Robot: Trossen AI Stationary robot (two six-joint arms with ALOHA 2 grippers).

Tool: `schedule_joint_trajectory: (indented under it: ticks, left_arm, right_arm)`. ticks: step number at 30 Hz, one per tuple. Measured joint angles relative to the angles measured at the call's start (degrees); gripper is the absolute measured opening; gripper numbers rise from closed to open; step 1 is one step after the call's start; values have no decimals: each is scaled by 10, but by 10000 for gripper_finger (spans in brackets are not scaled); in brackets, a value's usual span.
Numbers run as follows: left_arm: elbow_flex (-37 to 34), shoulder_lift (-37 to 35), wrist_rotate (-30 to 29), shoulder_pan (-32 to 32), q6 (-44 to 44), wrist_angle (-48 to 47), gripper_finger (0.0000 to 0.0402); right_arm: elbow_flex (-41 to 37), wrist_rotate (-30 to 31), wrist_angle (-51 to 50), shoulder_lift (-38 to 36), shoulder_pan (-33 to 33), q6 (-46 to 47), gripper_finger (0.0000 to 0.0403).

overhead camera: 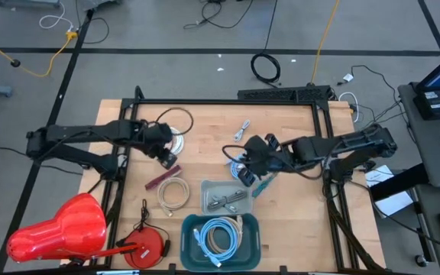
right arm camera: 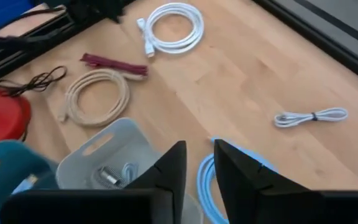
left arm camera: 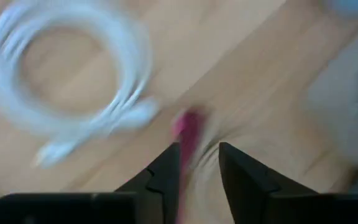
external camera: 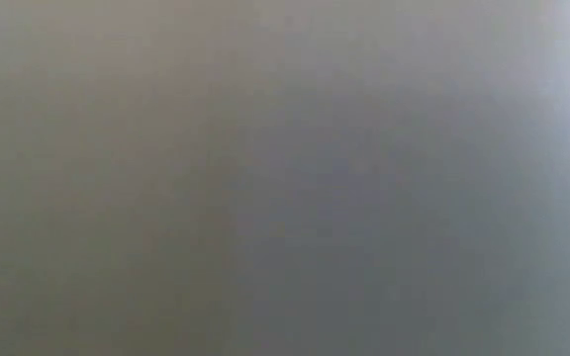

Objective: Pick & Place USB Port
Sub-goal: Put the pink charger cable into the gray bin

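My left gripper (overhead camera: 166,156) hovers open over the table's left half. In the blurred left wrist view, its fingers (left arm camera: 197,165) stand just above one end of a maroon cable (left arm camera: 188,127), which lies flat on the wood (overhead camera: 161,180). A white coiled cable (left arm camera: 73,81) lies beside it. My right gripper (overhead camera: 249,164) is near the table's middle, its fingers (right arm camera: 197,165) narrowly open over a light-blue coiled cable (right arm camera: 207,183) that lies on the table. The low view shows only grey.
A grey tray (overhead camera: 226,197) holding a small cable sits near the middle, with a teal bin (overhead camera: 220,237) of coiled cables at the near edge. A beige coil (overhead camera: 173,195), a small white cable (overhead camera: 241,130) and red objects (overhead camera: 147,246) also lie around.
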Motion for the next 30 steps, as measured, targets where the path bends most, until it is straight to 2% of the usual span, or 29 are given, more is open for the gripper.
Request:
schedule_joint_trajectory:
  ticks: [2,4,9,16,21,30]
  left_arm:
    - [0,5,-15,-12,-7,-52,131]
    - [-5,7,-26,-31,-16,-62,144]
    - [-46,6,-29,-93,-62,-27,153]
    - [-162,3,-27,-178,-164,37,152]
    - [-202,2,-27,-211,-200,68,152]
    - [-212,2,-51,-237,-220,86,152]
  right_arm:
    - [0,0,4,0,-11,-6,87]
    - [0,-2,15,0,-19,-16,94]
    - [0,-30,52,0,-37,-53,106]
    - [0,-30,68,0,-39,-68,112]
    - [0,-31,69,0,-39,-73,112]
    - [0,-31,74,0,-39,-75,112]
